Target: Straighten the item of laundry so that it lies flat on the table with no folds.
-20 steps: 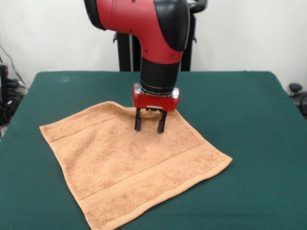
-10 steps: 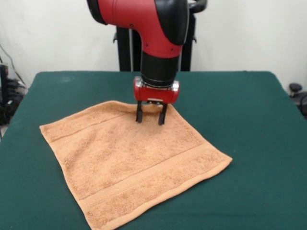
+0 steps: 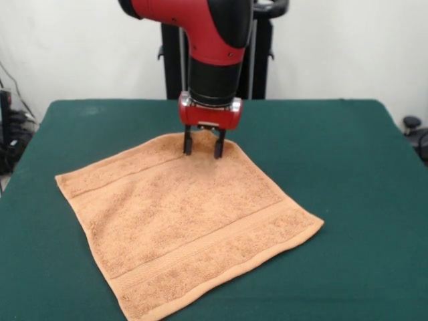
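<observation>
Laundry, in the form of an orange-tan towel, lay spread on the table, and the fingers stood over its far corner. The two dark fingers were apart, with an open gap between them and nothing held in it. Their tips pointed straight down and reached the cloth at or just above its surface; whether they pressed into it could not be told. Above them sat the red gripper body, and above that the black wrist section and the red arm, which came down from the top of the front view.

The towel lay nearly flat, turned like a diamond, with one corner toward the camera's left, one toward the right and one at the bottom edge. Woven border bands ran near the near right edge and near the far left edge. The far corner under the fingers looked slightly raised or rumpled. Green table cloth showed on all sides of the towel.
</observation>
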`<state>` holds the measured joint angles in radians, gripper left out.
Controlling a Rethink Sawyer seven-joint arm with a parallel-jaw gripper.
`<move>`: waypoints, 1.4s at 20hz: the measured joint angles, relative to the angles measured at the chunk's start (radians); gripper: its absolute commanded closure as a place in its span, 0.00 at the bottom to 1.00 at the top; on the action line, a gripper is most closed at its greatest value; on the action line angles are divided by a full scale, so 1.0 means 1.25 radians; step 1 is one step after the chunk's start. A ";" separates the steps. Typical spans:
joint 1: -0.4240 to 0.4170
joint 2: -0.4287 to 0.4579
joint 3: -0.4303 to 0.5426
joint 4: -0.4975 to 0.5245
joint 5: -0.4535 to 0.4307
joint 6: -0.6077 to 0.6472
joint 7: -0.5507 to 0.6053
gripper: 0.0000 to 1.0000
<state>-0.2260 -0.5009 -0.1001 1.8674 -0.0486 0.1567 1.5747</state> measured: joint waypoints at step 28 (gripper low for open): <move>-0.002 -0.005 0.000 0.101 -0.027 -0.016 0.000 0.00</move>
<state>-0.2285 -0.5071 -0.1001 1.9939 -0.0822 0.1363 1.5747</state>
